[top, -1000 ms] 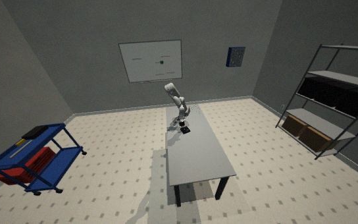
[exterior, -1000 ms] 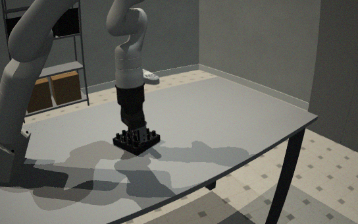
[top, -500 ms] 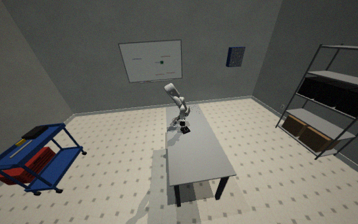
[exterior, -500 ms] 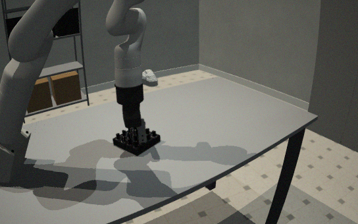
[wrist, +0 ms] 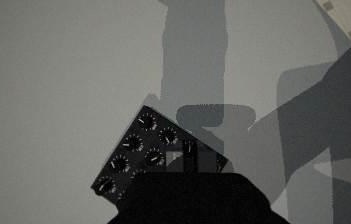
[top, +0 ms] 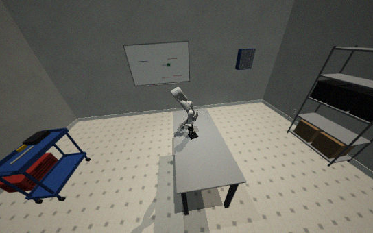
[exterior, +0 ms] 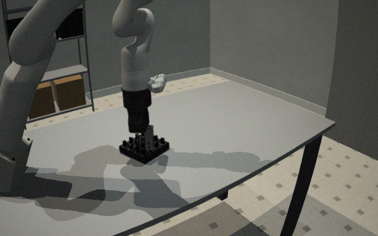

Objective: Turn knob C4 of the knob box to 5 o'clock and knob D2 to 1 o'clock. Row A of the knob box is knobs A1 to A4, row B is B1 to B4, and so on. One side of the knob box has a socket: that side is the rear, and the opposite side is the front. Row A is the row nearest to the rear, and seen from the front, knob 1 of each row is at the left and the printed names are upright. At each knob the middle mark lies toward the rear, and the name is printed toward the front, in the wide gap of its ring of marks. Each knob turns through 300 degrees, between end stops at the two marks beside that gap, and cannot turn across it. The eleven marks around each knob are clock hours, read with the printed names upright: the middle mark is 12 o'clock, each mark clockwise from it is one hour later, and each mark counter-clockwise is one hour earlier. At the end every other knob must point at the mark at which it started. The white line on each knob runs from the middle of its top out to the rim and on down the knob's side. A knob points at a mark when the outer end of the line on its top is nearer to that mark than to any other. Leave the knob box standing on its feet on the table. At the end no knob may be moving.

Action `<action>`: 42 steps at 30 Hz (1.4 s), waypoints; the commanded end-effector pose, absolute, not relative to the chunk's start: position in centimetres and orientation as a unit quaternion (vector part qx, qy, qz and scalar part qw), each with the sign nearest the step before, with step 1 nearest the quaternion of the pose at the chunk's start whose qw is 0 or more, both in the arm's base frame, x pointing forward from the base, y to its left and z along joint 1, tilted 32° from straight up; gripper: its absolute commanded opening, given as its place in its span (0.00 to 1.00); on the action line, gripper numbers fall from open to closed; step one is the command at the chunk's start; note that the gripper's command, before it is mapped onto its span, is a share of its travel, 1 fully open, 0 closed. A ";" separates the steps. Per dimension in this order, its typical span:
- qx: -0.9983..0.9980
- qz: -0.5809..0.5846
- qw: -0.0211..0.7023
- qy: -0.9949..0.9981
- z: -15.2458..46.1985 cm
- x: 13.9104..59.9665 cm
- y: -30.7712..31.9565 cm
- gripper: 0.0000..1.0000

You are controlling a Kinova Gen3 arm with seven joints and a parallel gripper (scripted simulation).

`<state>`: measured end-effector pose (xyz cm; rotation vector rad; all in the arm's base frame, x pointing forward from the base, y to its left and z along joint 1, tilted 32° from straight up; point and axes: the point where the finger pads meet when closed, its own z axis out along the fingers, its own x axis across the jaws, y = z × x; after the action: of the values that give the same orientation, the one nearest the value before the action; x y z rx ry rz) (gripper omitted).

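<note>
Jaws: the jaws (exterior: 143,148) were clenched on knob C4 (wrist: 189,146), one finger on each side of it, low in the middle of the wrist frame.
Knob box: the box (top: 193,136) (exterior: 160,149) (wrist: 150,140) stood on the desk (top: 206,164) (exterior: 257,118) (wrist: 51,100), just below centre in the overhead frame; it sat askew beneath the wrist camera.
Knob C4: its white line ran up the wrist frame, and from where I stood it looked turned somewhere near two o'clock, so I judged five was still to be reached.
Slipping: a light pinch could have let the fingers slide round the knob, leaving its line behind the wrist's turn.
Neighbours: knob B4 (wrist: 167,135) and knob B3 (wrist: 154,157) sat near the left-hand finger; a wide sweep or an off-centre wrist might have nudged either.
Box feet: a sideways drag or a push against C4's end stop could have twisted the whole box.
Release: opening too widely might have knocked nearby knobs.
Knob D2: it was hidden behind the black gripper body, so I couldn't read its line.
</note>
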<state>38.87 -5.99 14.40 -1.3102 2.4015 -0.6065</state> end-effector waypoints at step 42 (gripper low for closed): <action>-0.191 -0.154 0.227 0.942 14.4 38.9 -5.9 0.30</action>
<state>38.87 -5.98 14.34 -0.5310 2.5989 -0.4285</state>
